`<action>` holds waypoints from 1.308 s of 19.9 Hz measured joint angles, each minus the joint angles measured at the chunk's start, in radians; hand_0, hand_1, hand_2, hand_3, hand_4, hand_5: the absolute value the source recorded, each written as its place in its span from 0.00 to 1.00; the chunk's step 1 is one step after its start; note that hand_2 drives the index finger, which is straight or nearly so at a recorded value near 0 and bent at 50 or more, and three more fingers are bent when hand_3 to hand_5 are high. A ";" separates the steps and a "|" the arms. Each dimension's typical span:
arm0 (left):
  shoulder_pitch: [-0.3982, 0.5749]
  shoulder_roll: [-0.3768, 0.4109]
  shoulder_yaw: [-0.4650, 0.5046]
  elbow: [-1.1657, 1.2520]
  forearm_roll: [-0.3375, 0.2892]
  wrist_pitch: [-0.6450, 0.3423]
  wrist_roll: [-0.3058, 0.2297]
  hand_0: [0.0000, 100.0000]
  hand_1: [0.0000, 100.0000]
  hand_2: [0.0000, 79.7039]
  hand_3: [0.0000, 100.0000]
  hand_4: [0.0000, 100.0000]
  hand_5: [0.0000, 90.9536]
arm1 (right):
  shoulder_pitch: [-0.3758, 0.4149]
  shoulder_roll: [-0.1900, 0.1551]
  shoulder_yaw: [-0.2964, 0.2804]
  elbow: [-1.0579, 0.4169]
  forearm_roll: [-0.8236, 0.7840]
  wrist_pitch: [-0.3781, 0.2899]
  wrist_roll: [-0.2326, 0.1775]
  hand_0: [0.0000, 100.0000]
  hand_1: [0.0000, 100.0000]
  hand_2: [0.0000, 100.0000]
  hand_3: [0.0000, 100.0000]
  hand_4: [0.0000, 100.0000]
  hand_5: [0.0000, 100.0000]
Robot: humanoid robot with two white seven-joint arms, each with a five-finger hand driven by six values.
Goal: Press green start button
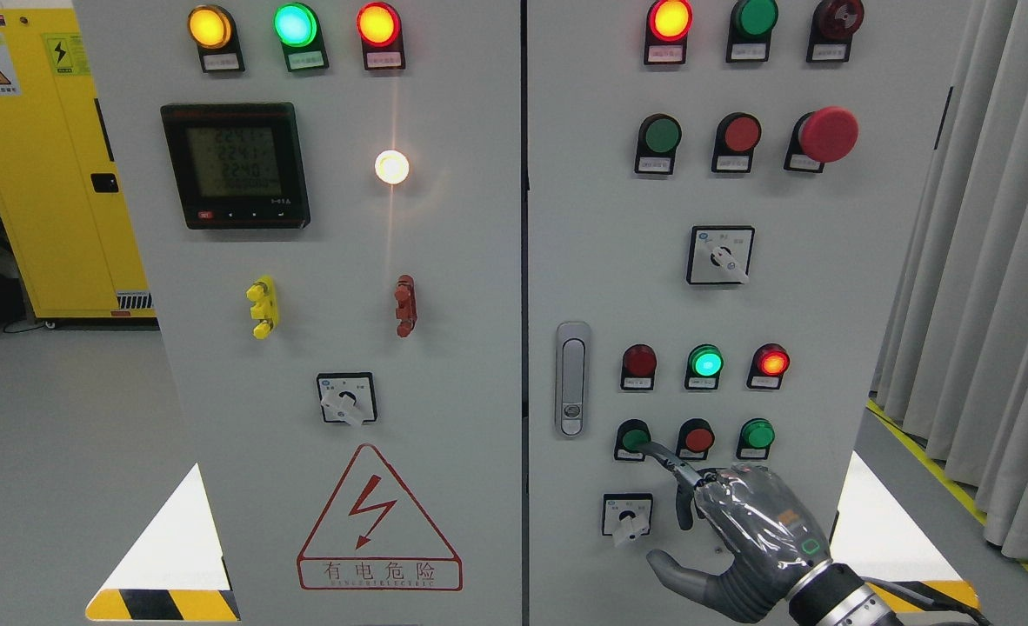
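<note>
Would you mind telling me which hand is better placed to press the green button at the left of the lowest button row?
The right hand. Its arm enters from the lower right, and its extended index finger already reaches the green start button on the right-hand cabinet door. The left hand is not in view.

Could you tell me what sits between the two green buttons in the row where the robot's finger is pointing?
In the head view, a red button sits between the left green button, which the right hand's index fingertip reaches, and the right green button.

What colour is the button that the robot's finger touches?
Green: the button under the right hand's index fingertip, clearest in the head view.
</note>
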 measured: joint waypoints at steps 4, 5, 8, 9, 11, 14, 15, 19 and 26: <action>0.000 0.000 0.000 0.000 0.000 0.000 0.000 0.12 0.56 0.00 0.00 0.00 0.00 | -0.007 0.000 0.002 0.009 0.001 -0.001 0.001 0.35 0.65 0.00 0.73 0.77 0.75; 0.000 0.000 0.000 0.000 0.000 0.000 0.000 0.12 0.56 0.00 0.00 0.00 0.00 | -0.008 0.000 0.005 0.010 0.001 0.003 0.002 0.35 0.65 0.00 0.73 0.77 0.75; 0.000 0.000 0.000 0.000 0.000 0.000 0.000 0.12 0.56 0.00 0.00 0.00 0.00 | -0.009 0.000 0.008 0.013 0.001 0.010 0.004 0.36 0.65 0.00 0.73 0.77 0.75; 0.000 0.000 0.000 0.000 0.000 0.000 0.000 0.12 0.56 0.00 0.00 0.00 0.00 | -0.009 0.001 0.008 0.013 0.001 0.012 0.004 0.36 0.65 0.00 0.73 0.77 0.75; 0.000 0.000 0.000 0.000 0.000 0.000 0.000 0.12 0.56 0.00 0.00 0.00 0.00 | -0.009 0.001 0.006 0.009 0.000 0.016 0.004 0.36 0.65 0.00 0.73 0.77 0.75; 0.000 0.000 0.000 0.000 0.000 0.000 0.000 0.12 0.56 0.00 0.00 0.00 0.00 | -0.006 0.003 0.005 -0.003 -0.003 0.021 0.008 0.36 0.65 0.00 0.73 0.77 0.75; 0.000 0.000 0.000 0.000 0.000 0.000 0.000 0.12 0.56 0.00 0.00 0.00 0.00 | -0.003 0.004 0.004 -0.009 -0.004 0.021 0.008 0.36 0.65 0.00 0.73 0.77 0.75; 0.000 0.000 0.000 0.000 0.000 0.000 0.000 0.12 0.56 0.00 0.00 0.00 0.00 | 0.024 0.012 0.003 -0.037 -0.014 0.023 -0.003 0.38 0.65 0.00 0.71 0.75 0.75; 0.000 0.000 0.000 0.000 0.000 0.000 0.000 0.12 0.56 0.00 0.00 0.00 0.00 | 0.107 0.034 0.002 -0.083 -0.212 0.016 -0.011 0.38 0.62 0.00 0.70 0.71 0.61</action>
